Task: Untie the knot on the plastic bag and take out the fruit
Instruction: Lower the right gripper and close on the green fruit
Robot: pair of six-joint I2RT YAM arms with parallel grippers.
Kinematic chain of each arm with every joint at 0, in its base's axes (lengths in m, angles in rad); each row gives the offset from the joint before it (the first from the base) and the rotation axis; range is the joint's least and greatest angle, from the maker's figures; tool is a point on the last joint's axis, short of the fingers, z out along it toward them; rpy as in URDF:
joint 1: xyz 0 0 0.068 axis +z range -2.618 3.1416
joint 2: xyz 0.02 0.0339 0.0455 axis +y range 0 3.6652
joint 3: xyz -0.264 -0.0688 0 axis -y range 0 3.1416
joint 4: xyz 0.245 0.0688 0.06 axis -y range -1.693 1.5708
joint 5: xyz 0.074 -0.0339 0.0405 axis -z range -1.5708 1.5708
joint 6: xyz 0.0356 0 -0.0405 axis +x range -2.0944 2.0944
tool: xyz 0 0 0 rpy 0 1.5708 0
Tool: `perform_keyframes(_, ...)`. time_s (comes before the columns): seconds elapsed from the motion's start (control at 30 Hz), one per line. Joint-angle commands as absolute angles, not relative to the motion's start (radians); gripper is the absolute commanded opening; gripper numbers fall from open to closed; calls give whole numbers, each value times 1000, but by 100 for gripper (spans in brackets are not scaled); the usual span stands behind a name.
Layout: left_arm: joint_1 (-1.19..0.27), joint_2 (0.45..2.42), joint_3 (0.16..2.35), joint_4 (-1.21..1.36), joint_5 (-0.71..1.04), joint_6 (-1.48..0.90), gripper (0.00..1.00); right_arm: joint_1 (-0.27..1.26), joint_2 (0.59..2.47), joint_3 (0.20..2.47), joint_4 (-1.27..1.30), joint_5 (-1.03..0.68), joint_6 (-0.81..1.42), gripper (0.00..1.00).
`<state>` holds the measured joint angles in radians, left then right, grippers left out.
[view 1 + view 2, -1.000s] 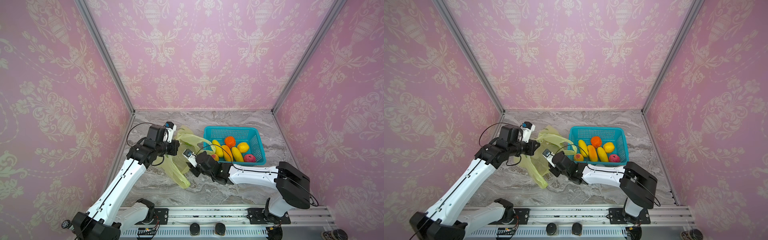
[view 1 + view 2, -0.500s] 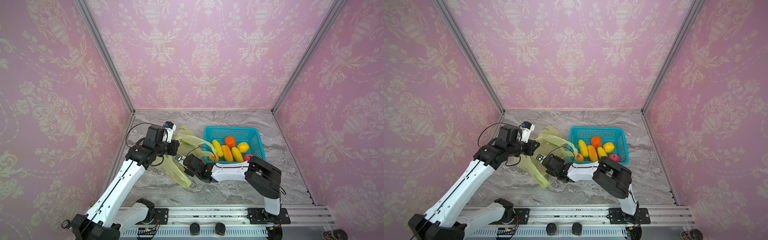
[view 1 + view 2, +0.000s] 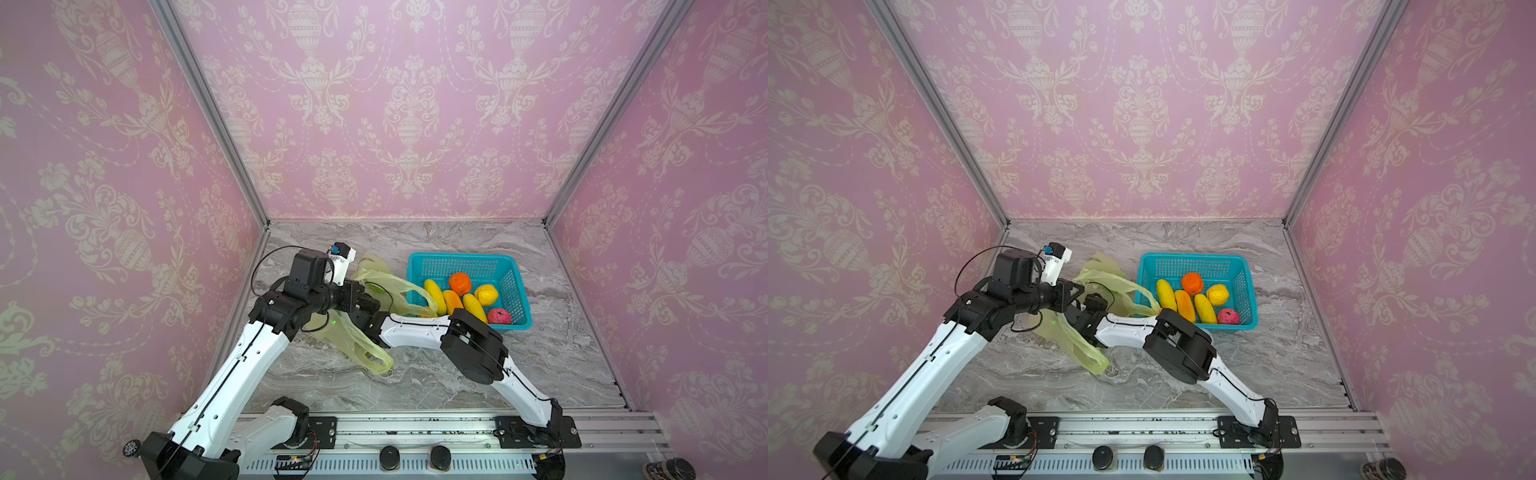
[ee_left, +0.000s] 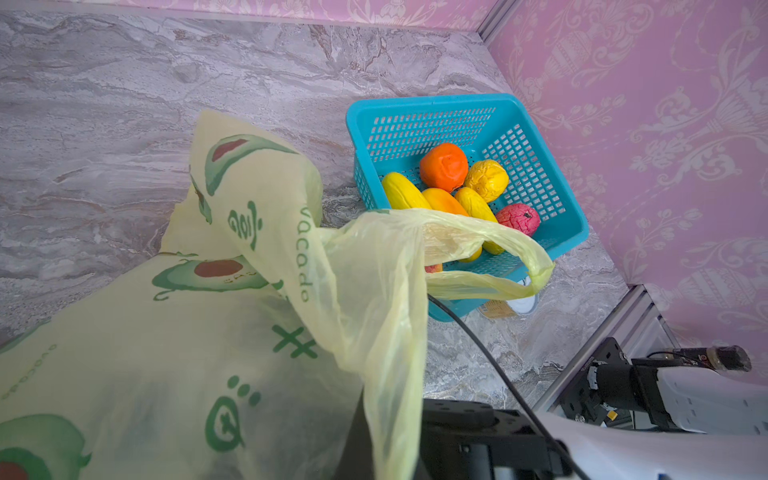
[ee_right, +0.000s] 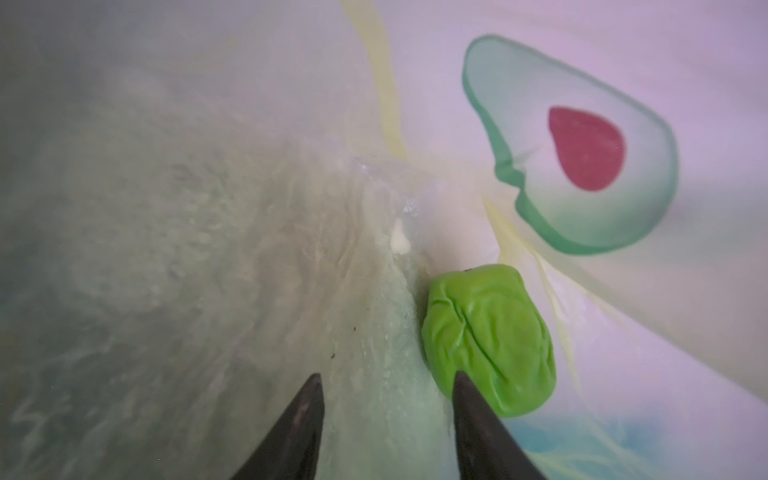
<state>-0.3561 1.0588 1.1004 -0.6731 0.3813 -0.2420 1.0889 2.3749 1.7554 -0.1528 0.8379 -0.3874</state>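
- The plastic bag (image 3: pixel 359 345), thin translucent yellow-green film, is lying on the marble table (image 3: pixel 415 374) left of the basket. Its top is being held raised, and one handle loop (image 4: pixel 536 266) is hanging free by the basket's wall.
- The right arm (image 3: pixel 419 330) is reaching further left than a second ago, elbow swung towards the bag.
- The teal mesh basket (image 3: pixel 457 266) is holding elongated yellow fruit (image 3: pixel 434 295), an orange (image 3: pixel 460 284), a round yellow piece and a pink-red one.
- The left gripper (image 3: pixel 1079 289) is clamping tight on the bag's upper film.
- The right gripper (image 5: pixel 387 376) is sitting inside the bag, fingers parted, gripping nothing.
- A green fruit (image 5: pixel 490 336) is lying just beside one finger.
- The bag's print is showing avocado halves (image 4: pixel 232 156) and the letters "vacado" (image 4: pixel 305 253).
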Motion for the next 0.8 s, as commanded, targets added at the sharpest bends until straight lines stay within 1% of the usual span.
perform_keyframes(0.0,-351,1043,1097,-669,408,-244,0,1087,2409,1821,-208,965,-447,62)
perform_keyframes(0.13,-351,1039,1097,-667,419,-244,0,1066,2455,1883,-259,1007,-461,72)
perform_keyframes(0.4,-352,1010,1091,-645,469,-250,0,1014,2523,1990,-361,1025,-463,88)
perform_keyframes(0.53,-351,993,1088,-632,495,-253,0,988,2549,2028,-414,1017,-444,88)
perform_keyframes(0.6,-352,983,1085,-624,504,-255,0,977,2564,2047,-445,1014,-428,87)
perform_keyframes(0.77,-351,981,1088,-637,465,-250,0,962,2587,2067,-507,999,-380,81)
